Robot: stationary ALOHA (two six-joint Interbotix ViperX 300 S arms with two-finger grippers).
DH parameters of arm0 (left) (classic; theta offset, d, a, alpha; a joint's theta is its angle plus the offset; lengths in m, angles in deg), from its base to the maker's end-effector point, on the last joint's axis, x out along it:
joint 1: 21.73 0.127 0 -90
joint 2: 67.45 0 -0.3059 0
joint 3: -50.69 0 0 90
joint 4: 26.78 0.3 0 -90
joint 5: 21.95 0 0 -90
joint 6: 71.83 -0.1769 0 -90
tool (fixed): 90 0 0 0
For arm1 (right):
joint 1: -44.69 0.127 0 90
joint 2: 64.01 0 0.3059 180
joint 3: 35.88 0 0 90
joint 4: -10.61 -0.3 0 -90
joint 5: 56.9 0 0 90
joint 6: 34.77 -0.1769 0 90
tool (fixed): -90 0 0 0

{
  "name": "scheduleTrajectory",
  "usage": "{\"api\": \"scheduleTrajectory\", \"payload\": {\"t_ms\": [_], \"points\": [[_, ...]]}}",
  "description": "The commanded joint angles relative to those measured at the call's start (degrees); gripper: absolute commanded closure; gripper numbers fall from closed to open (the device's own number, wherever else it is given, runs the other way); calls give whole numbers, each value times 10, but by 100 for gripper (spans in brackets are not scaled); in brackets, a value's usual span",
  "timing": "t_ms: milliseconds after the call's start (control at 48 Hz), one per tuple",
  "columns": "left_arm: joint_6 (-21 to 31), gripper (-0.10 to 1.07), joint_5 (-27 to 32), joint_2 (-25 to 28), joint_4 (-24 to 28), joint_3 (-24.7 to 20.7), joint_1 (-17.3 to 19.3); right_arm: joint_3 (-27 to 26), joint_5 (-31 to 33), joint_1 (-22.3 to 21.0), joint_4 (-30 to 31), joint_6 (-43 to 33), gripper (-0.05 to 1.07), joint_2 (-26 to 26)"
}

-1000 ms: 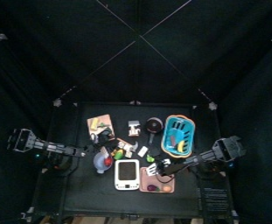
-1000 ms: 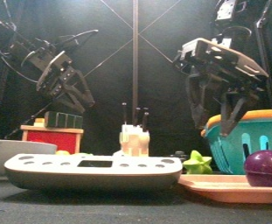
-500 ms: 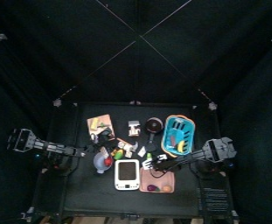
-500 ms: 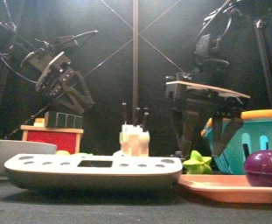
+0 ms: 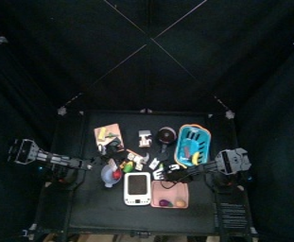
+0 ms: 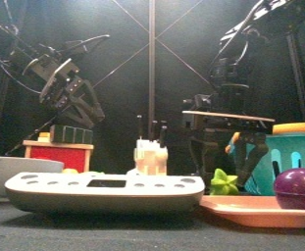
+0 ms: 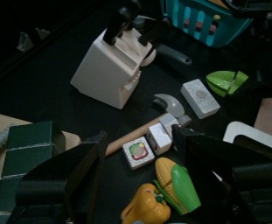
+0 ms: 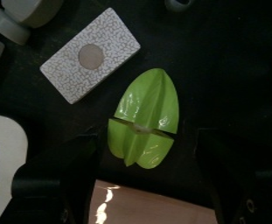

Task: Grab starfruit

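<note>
Jaws of the right gripper (image 8: pixel 136 188) are standing spread apart, one on each side of the starfruit (image 8: pixel 145 117), with nothing clasped between them; we are seeing a clear gap on both sides of the fruit in the right wrist view. We are finding the starfruit lying on the black table (image 8: pixel 219 61) at the centre of that frame, just below a grey speckled card (image 8: pixel 94 55) at upper left. In the front view the starfruit (image 6: pixel 223 181) is sitting at lower right, beside the pink tray (image 6: pixel 253 208) that is carrying a purple toy eggplant, with the teal basket (image 6: pixel 288 157) behind. In the top view the right gripper (image 5: pixel 177 174) is hanging low over the centre-right of the table, next to the white toy cooktop (image 5: pixel 138 187).

We are noting the left gripper (image 7: pixel 138 171) raised at the left side, its jaws parted and empty, above dark green blocks (image 7: pixel 163 194) and left of a white knife block (image 7: pixel 114 68).
</note>
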Motion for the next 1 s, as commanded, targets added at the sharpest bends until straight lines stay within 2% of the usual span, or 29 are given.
{"api": "scheduleTrajectory", "payload": {"t_ms": [0, 229, 583, 979], "points": [[-1, 4, -2, -4, 2, -5, 0, -12, -11, -5, 3, 2, 3, 8], [-1, 4, -2, -3, 2, -4, 0, -11, -21, -6, 3, 3, 5, 1], [-1, 4, -2, -4, 2, -4, 0, -13, -21, -6, -5, 3, 25, 1], [-1, 4, -2, -4, 2, -4, 0, -28, 21, -2, -4, 4, 26, 25]]}}
